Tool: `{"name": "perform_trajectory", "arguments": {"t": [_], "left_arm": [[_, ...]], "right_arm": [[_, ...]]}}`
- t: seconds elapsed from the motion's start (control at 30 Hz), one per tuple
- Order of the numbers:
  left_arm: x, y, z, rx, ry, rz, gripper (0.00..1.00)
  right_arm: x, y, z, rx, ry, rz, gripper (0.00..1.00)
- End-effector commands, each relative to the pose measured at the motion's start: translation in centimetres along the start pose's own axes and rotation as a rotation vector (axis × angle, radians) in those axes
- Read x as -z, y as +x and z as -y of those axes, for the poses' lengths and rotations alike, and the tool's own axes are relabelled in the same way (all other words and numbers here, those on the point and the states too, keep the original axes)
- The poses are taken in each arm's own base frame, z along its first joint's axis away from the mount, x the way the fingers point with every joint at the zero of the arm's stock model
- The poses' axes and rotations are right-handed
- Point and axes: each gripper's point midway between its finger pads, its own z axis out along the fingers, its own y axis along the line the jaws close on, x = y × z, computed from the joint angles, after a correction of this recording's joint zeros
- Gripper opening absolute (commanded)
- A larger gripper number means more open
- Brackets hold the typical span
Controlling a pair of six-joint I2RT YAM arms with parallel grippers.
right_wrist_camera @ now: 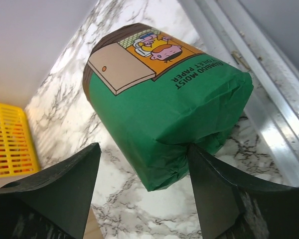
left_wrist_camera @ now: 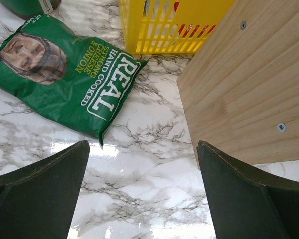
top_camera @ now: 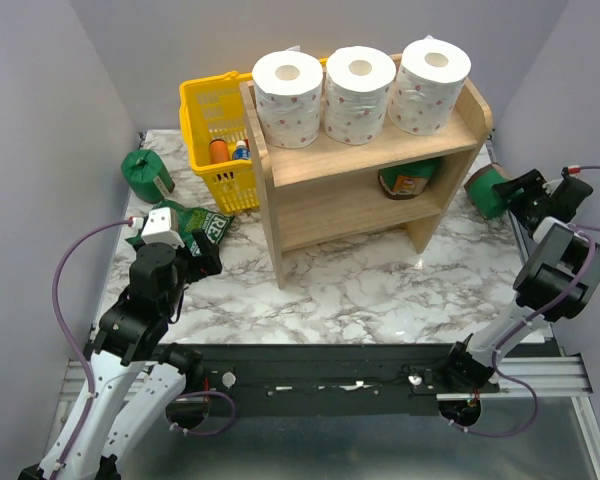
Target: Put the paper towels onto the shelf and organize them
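3 white dotted paper towels (top_camera: 358, 95) standing on the shelf (top_camera: 270, 210) top tier, 1 green-wrapped roll (right_wrist_camera: 164, 114) lying at its 3 o'clock, right gripper (right_wrist_camera: 143, 148) straddling it, jaws spread, not clamping, left gripper (left_wrist_camera: 142, 144) hanging wide open at 8 o'clock

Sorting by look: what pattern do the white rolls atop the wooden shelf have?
Small pink-red dots on the white paper towel rolls; clearest in top external view.
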Motion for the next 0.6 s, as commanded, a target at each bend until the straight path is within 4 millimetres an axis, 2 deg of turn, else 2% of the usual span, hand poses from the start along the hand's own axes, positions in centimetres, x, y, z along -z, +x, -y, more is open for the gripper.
{"name": "perform_trajectory", "arguments": {"t": [0.0, 0.03, 0.1, 0.13, 0.27, 0.43, 0.57], "left_arm": [[-0.1, -0.2, 0.3, 0.004, 0.008, 0.007, 0.99], [-0.2, -0.1, 0.2, 0.004, 0.004, 0.006, 0.99], [-0.3, 0.0, 0.2, 0.002, 0.005, 0.004, 0.99], [-0.3, 0.0, 0.2, 0.003, 0.006, 0.003, 0.99], [-0.3, 0.0, 0.2, 0.002, 0.002, 0.0, 0.99], [-0.4, 0.0, 0.2, 0.005, 0.001, -0.001, 0.99], [-0.5, 0.1, 0.2, 0.001, -0.001, -0.006, 0.99]], "right_arm": [[0.2, 0.6, -1.5, -0.018, -0.066, -0.015, 0.78], [0.3, 0.5, -1.5, -0.037, -0.06, -0.002, 0.79], [0.5, 0.5, -0.3, -0.061, 0.012, 0.035, 0.84], [0.8, -0.3, -0.5, -0.064, 0.018, 0.073, 0.84], [0.9, -0.7, 0.6, -0.102, 0.085, 0.112, 0.88], [0.1, -0.8, -0.2, -0.151, 0.021, 0.119, 0.88], [-0.9, 0.0, -0.2, -0.193, -0.013, 0.085, 0.88]]}}
